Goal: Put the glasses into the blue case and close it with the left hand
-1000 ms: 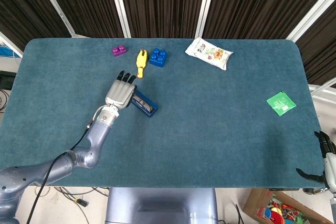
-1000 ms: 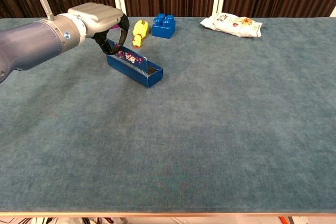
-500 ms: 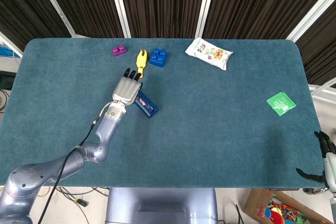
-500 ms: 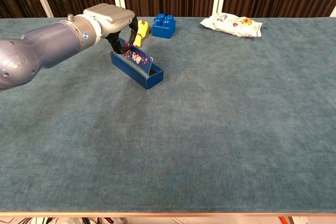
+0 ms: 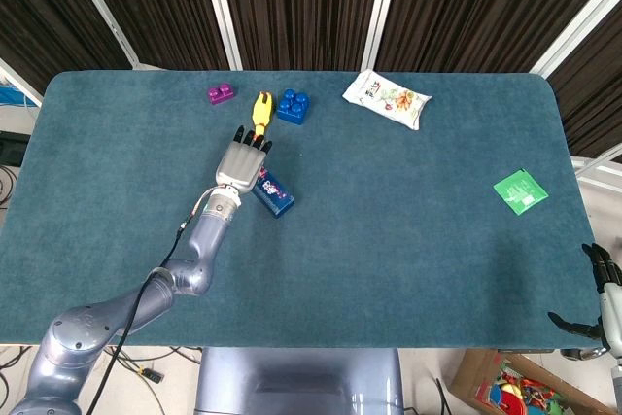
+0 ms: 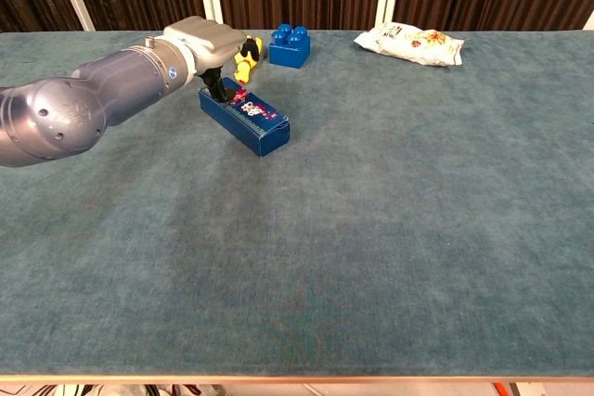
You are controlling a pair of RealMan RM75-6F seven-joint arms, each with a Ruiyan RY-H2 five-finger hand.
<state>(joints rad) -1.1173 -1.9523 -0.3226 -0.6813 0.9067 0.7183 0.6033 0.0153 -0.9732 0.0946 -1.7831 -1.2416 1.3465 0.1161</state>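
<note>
The far end of the blue case (image 6: 249,119) hides beneath left hand (image 6: 210,41) fingers (image 5: 255,142).

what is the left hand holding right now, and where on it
Nothing is gripped, as far as shows. The left hand lies over the far end of the blue case, fingers down on its lid. The right hand holds nothing.

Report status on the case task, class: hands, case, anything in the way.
Left hand over the blue case, fingers down on its far end. Case lid down, looks closed. Right hand idle off the table edge. Yellow toy just beyond the case, apart.
</note>
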